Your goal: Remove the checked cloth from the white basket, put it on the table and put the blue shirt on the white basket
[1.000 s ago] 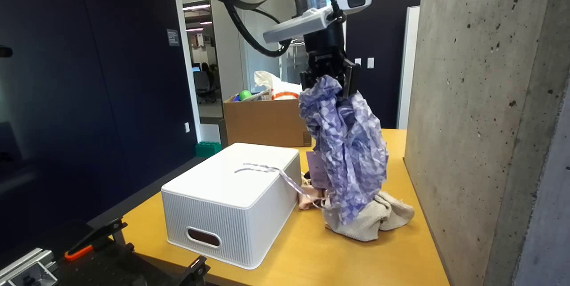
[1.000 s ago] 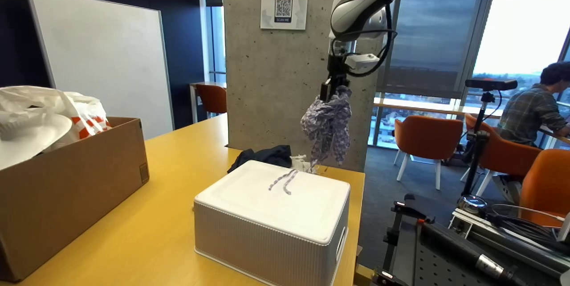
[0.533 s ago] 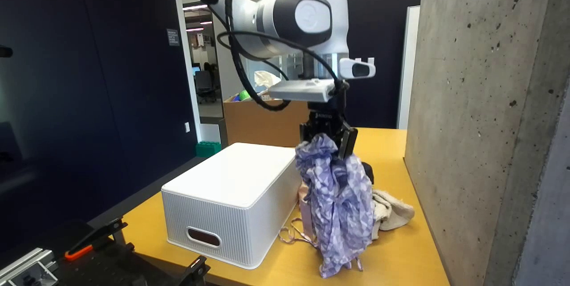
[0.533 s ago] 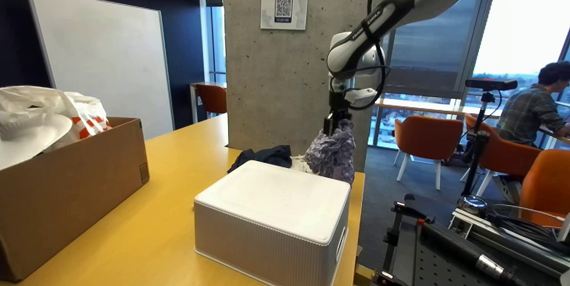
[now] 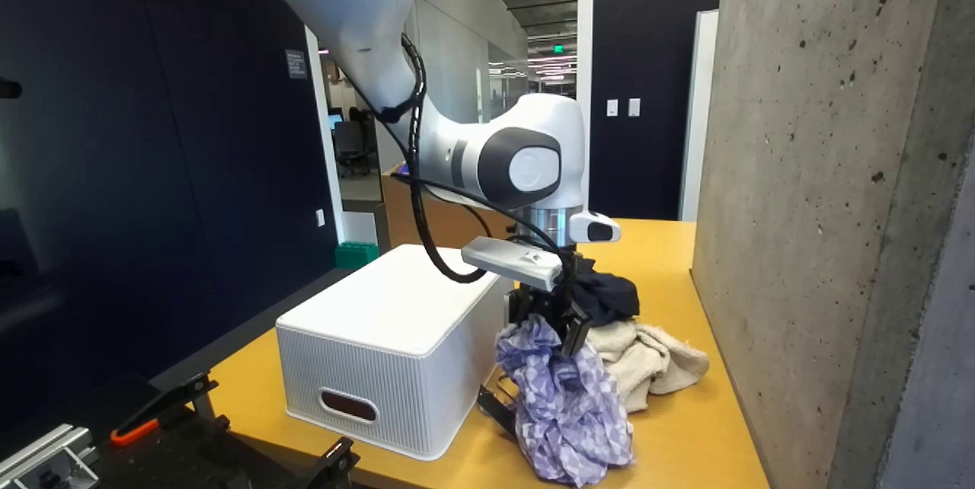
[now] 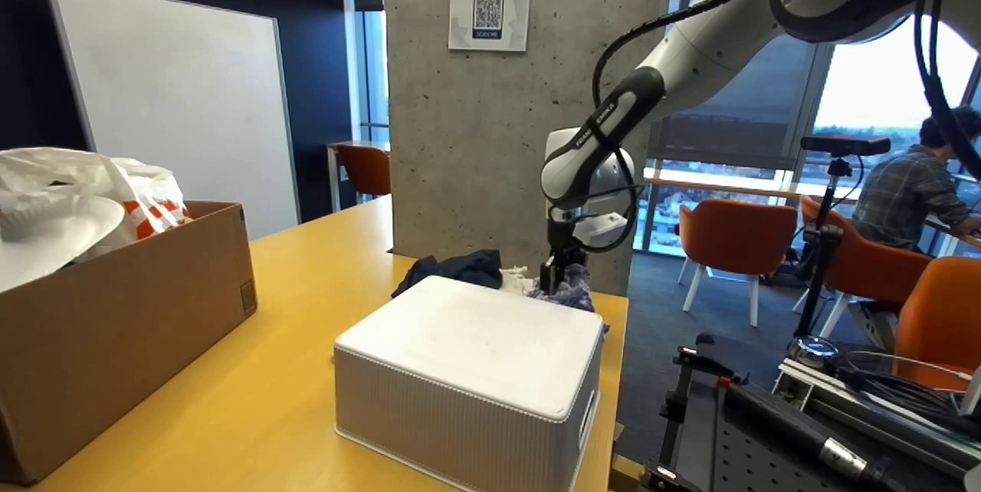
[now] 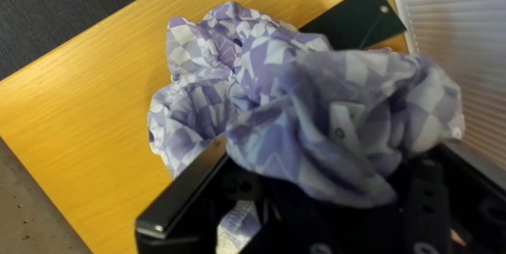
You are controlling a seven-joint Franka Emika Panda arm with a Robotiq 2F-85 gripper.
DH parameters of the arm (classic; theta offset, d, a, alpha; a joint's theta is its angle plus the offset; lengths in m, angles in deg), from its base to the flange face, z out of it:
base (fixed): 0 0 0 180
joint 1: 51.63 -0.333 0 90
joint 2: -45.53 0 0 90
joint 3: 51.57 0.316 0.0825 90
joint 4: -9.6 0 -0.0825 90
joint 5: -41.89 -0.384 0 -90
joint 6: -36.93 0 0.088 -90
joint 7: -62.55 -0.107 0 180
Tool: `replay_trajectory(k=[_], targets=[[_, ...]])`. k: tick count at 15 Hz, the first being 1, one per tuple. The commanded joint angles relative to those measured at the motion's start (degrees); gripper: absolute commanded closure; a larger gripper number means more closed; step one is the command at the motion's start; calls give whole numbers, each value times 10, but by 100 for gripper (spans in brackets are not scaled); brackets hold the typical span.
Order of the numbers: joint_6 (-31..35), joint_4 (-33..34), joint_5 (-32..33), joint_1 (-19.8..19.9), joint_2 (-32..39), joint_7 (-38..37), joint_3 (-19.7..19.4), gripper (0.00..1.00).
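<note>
The purple-and-white checked cloth (image 5: 571, 413) hangs from my gripper (image 5: 544, 333) beside the white basket (image 5: 381, 321), its lower folds seeming to rest on the yellow table (image 5: 678, 436). My gripper is shut on a thin fold of it; the fingers almost meet with fabric between them. In the wrist view the cloth (image 7: 269, 60) covers the fingertips. A dark tag (image 7: 355, 18) hangs from it, near the basket wall (image 7: 454, 20). The basket's flat white top (image 6: 467, 346) has nothing on it. The dark blue shirt (image 5: 605, 297) lies crumpled behind the gripper; it also shows in an exterior view (image 6: 464, 268).
A beige cloth (image 5: 655, 367) lies between the blue shirt and the checked cloth. A concrete column (image 5: 823, 207) borders the table. A full cardboard box (image 6: 138, 323) stands on the table beyond the basket. The table's edge (image 7: 83, 40) runs close to the checked cloth.
My gripper has come down with the checked cloth, from hanging high to table level. Its strings no longer lie over the basket top. The blue shirt and basket have not moved.
</note>
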Motion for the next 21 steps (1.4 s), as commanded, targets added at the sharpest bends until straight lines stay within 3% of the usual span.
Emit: replay_trajectory(k=[1, 6, 11, 21], targets=[[11, -14, -6, 13, -44, 27, 5, 68], [-16, 19, -7, 22, -79, 24, -3, 32], [-48, 94, -39, 31, -58, 1, 5, 0], [-197, 344, -8, 15, 102, 58, 19, 0]])
